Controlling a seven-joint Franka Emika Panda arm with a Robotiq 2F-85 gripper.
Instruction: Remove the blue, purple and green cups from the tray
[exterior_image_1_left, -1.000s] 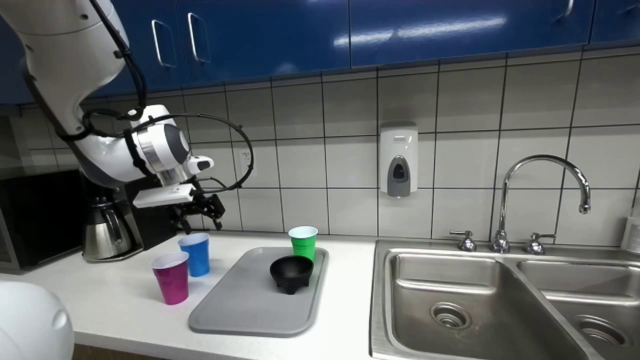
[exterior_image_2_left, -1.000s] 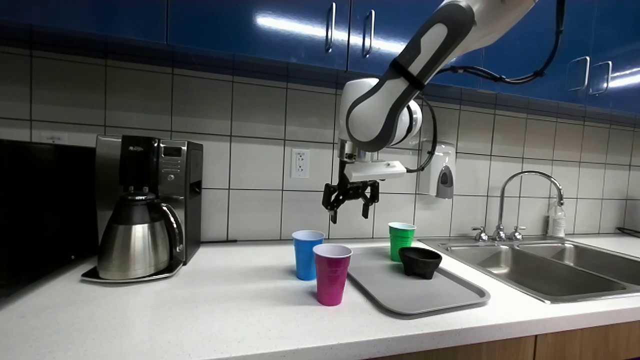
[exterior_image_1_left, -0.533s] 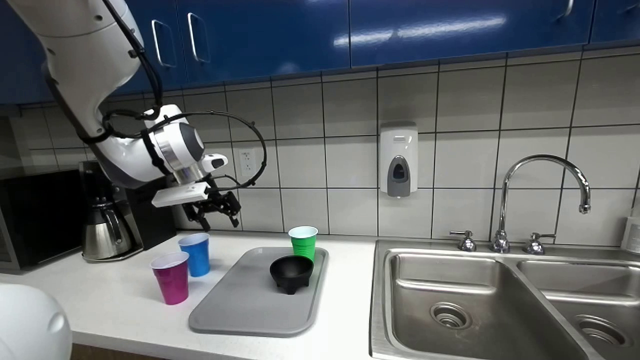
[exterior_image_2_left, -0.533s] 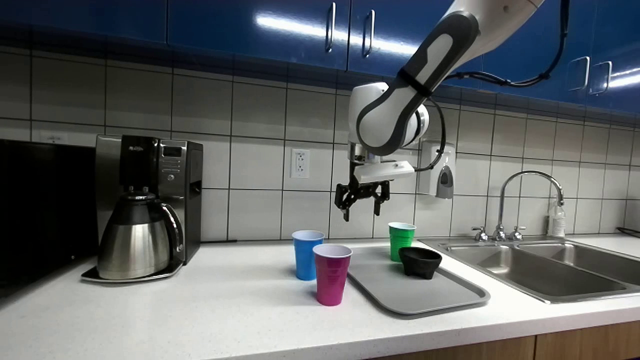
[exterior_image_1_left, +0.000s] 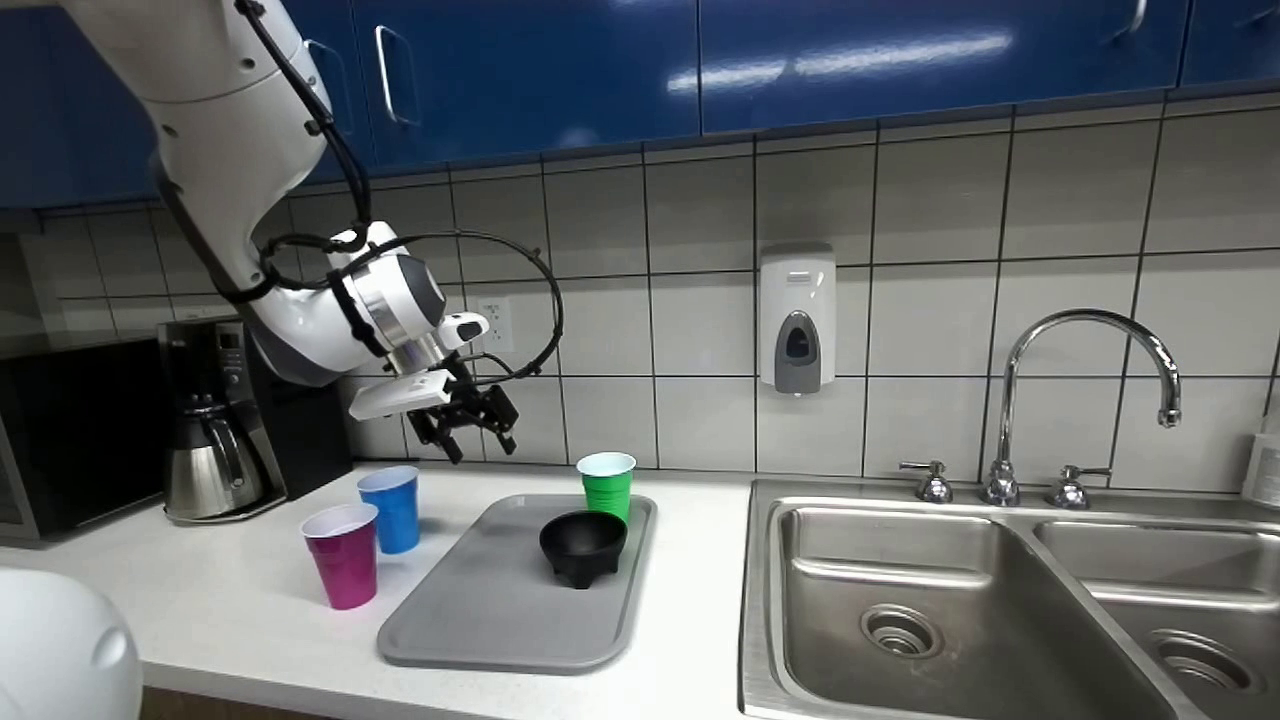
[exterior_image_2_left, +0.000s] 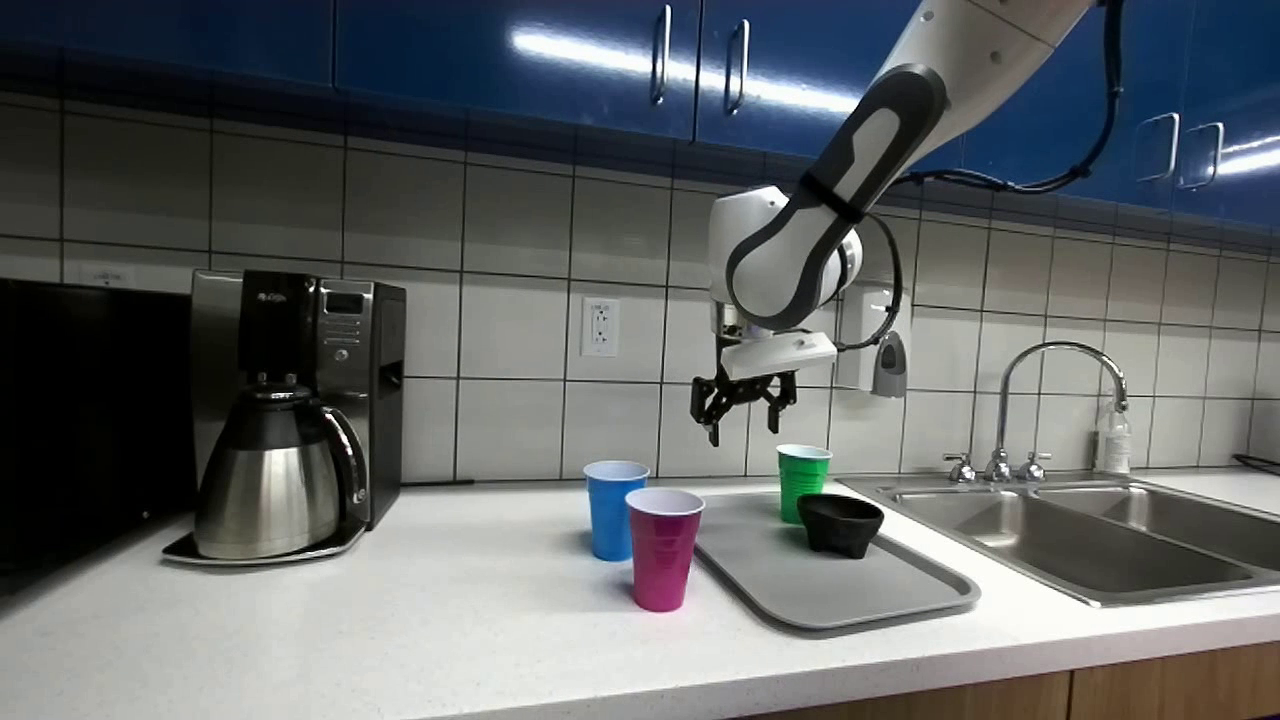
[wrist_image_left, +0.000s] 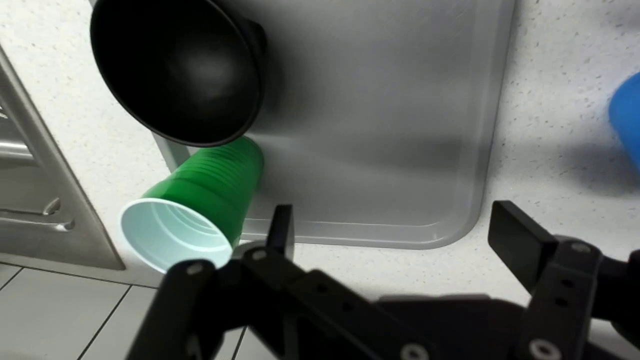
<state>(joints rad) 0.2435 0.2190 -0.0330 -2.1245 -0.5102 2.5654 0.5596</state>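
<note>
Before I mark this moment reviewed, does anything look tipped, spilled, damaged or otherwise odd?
Nothing stands out. The green plastic cup and black footed bowl stand upright on the grey tray; the blue plastic cup and purple plastic cup stand upright on the countertop beside it. No spill or damage shows.

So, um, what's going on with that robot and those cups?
A robot arm has the job of taking cups off the gray tray. The blue cup and the purple cup stand on the counter beside it. The green cup is on the tray, next to a black bowl. The end effector hangs open in the air, off to one side of the green cup, holding nothing. That cup is probably next.
</note>
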